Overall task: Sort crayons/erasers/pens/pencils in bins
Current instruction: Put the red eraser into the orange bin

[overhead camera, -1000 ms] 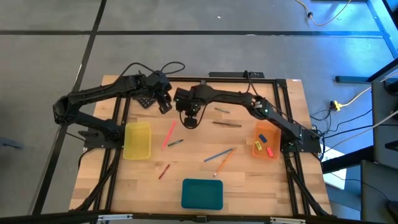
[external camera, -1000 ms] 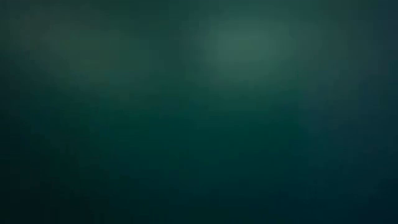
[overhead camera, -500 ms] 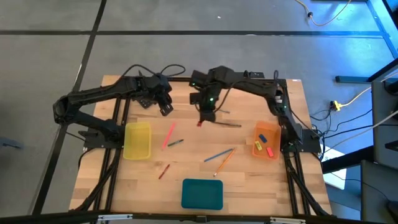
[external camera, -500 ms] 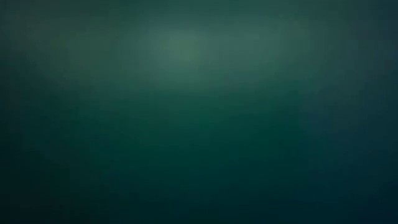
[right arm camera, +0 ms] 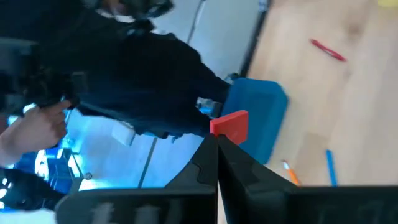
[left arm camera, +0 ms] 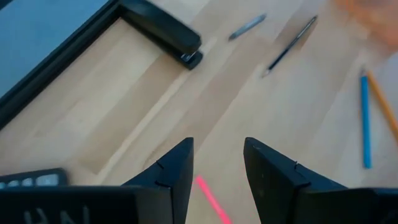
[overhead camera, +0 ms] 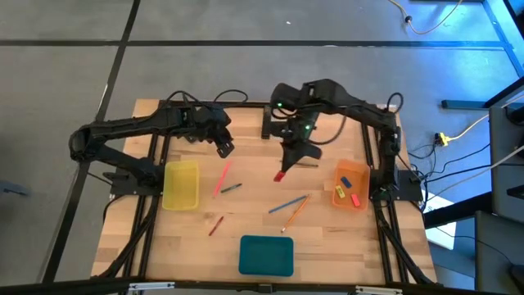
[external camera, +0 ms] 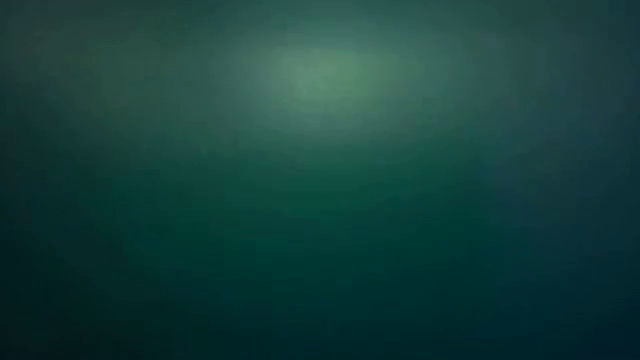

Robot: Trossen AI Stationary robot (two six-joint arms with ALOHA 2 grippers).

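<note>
Fingers of the right gripper (right arm camera: 217, 144) are pinching together on a small red eraser (right arm camera: 231, 126), gripping only its edge, so most of the block is sticking out past the tips; in the high view that red eraser (overhead camera: 279, 176) is hanging above the bare desk (overhead camera: 327, 238), well left of the orange bin (overhead camera: 350, 186), which is already holding a few small erasers. Such a thin hold is risking a slip: a quick swing toward the orange bin could be flinging the block loose, and it could be landing on the loose long sticks lying between the gripper and that bin, or bouncing off the desk edge. Releasing too high could also be making it bounce off the bin rim. Fingers of the left gripper (left arm camera: 217, 171) are standing apart and holding nothing, hovering well above the desk, beyond the far end of a pink-red pen (left arm camera: 211, 198) far left of the orange bin, near the yellow bin (overhead camera: 181, 184); if both arms are moving inward together they could be crossing paths. A teal bin (overhead camera: 266, 255) is sitting at the desk's front edge, left of and nearer than the orange bin. No brand, label or writing is readable anywhere, and the low view is showing nothing usable.
</note>
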